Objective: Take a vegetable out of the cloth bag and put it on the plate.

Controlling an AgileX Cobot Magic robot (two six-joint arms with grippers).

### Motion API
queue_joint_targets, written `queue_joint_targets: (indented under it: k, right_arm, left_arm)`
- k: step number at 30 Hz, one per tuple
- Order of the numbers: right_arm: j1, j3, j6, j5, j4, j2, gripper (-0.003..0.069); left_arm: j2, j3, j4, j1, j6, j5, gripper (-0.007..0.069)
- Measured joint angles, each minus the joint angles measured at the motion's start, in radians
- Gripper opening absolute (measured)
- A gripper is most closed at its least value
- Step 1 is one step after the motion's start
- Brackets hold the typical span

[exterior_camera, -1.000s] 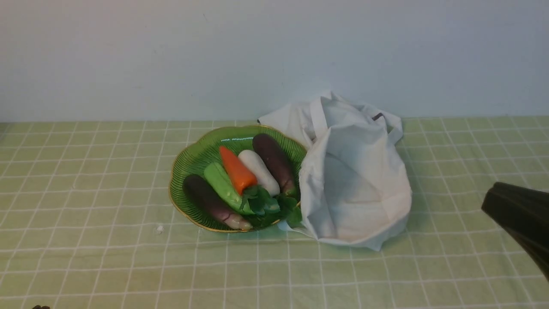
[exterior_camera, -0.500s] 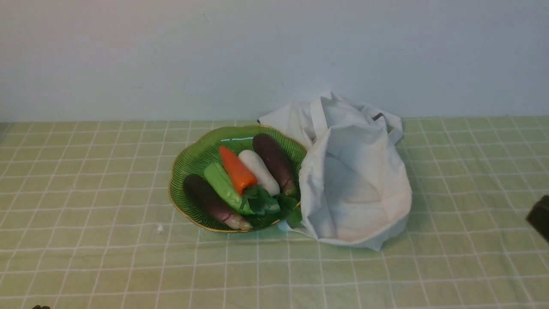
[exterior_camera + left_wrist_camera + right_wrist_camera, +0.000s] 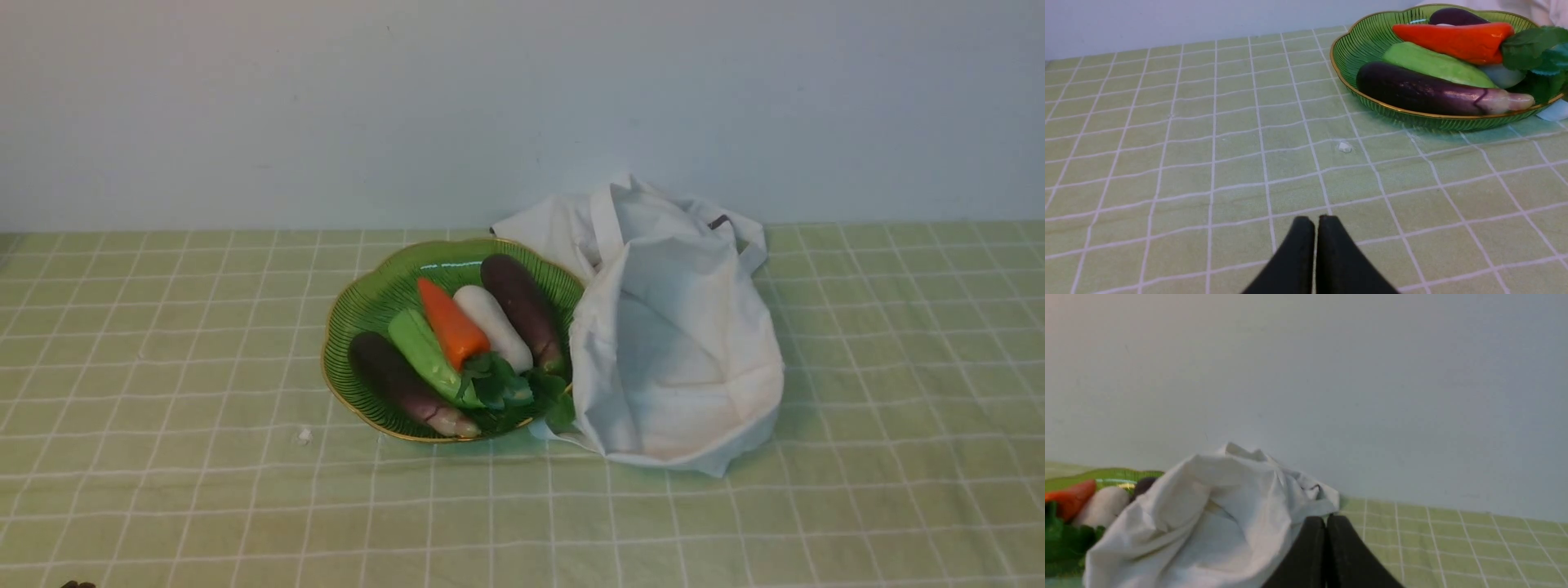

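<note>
The plate [image 3: 359, 306] sits on the desk [image 3: 204, 490], a little left of centre. The cloth bag [image 3: 678, 351] touches it at its 3 o'clock and covers that side of the rim. Five vegetables lie side by side on the plate: the near eggplant [image 3: 400, 384] at 8 o'clock, then the gourd [image 3: 420, 353], the carrot [image 3: 449, 322] mid-plate, the radish [image 3: 492, 324], and the far eggplant [image 3: 522, 306] at 2 o'clock. A small scrap [image 3: 304, 436] lies on the desk at the plate's 7 o'clock.

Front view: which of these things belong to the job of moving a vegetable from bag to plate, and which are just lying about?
Part of the job: cloth bag; green plate; orange carrot, lying on that plate.

Just lying about: light green vegetable, white radish, far eggplant, near eggplant, all on the plate too; small white scrap on the tablecloth.
</note>
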Motion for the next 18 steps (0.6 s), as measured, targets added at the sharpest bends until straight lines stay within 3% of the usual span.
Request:
queue_joint_targets:
  k: [6,18]
  right_arm:
    - [-0.051,0.036,0.001,0.026,0.000,-0.001,-0.0015]
    - [-0.056,0.035,0.003,0.190,-0.052,-0.001,-0.0015]
  left_arm:
    - [0.000,0.000,0.000,0.000,0.000,0.000,-0.0005]
    - [0.000,0.000,0.000,0.000,0.000,0.000,-0.0005]
